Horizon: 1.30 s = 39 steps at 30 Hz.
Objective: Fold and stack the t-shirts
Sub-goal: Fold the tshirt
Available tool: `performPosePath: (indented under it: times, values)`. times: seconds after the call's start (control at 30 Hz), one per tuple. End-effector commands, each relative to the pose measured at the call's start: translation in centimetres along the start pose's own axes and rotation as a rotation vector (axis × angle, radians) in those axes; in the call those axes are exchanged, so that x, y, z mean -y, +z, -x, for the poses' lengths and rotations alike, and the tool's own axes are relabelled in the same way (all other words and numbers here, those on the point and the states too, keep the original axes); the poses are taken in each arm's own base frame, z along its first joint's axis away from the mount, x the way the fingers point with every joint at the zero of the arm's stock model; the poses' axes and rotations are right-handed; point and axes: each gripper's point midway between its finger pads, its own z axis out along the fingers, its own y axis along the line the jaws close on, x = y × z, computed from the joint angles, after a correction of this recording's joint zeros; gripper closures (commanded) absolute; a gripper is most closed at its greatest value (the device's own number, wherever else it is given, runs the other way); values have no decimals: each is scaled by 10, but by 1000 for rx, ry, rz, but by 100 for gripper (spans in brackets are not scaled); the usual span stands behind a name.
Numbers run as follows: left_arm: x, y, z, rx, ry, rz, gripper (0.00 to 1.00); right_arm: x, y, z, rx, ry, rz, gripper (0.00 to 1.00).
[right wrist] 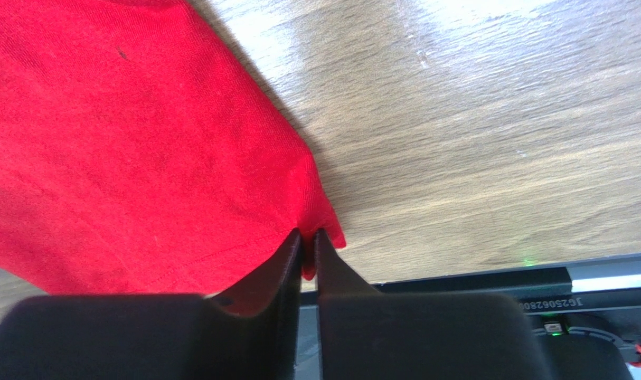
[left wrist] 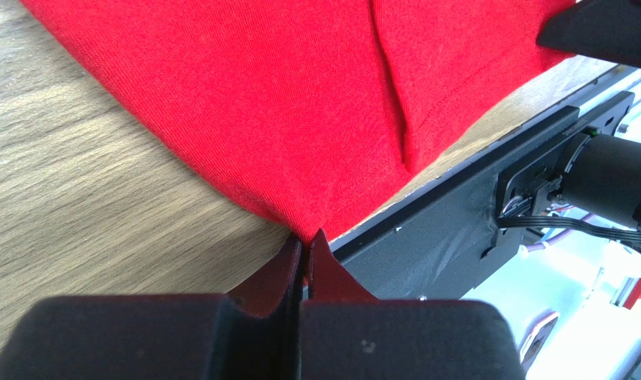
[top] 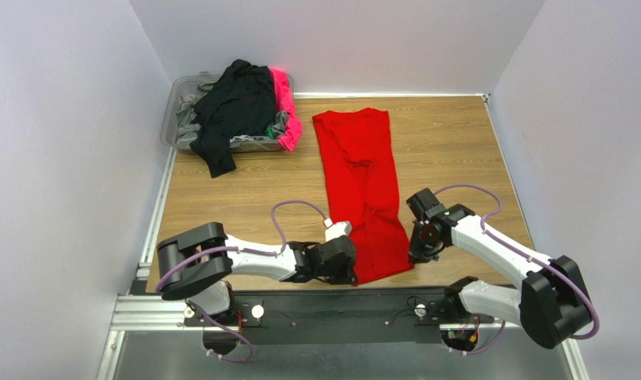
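Observation:
The bright red t-shirt lies folded into a long strip down the middle of the wooden table, its near end by the front edge. My left gripper is shut on its near left corner; in the left wrist view the cloth is pinched between the tips. My right gripper is shut on the near right corner, and the right wrist view shows red cloth caught between the jaws. More t-shirts, black, hot pink and grey, are heaped in a bin.
A clear plastic bin stands at the back left corner, with the black shirt hanging over its front onto the table. White walls close in left, back and right. The black mounting rail runs along the front edge.

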Motion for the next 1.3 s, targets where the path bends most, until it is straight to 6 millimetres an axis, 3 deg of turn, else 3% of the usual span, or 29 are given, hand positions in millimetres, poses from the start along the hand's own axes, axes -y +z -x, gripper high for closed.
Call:
performPosePath:
  times: [0.0,0.17,0.37,0.8,0.93,1.1,1.27]
  values:
    - [-27,0,-7,-30,22,108,100,5,-1,-8,-28,-4,-5,88]
    - [-28,-11,-7,-18,11,119,100,1,-5,-14,-57,-6,21,99]
    - [-29,-23,-8,-3,-6,124,100,0,-10,-16,-62,-25,7,99]
    - [-8,-36,2,47,13,43,100,-17,-24,-17,-55,-50,14,99]
    - [0,-44,25,118,11,18,100,-31,-37,3,9,-40,31,99]
    - [11,-63,72,233,-9,-70,100,-45,-46,26,75,-32,25,99]
    - [12,-70,111,297,18,-110,100,-60,-56,52,149,-14,13,99]
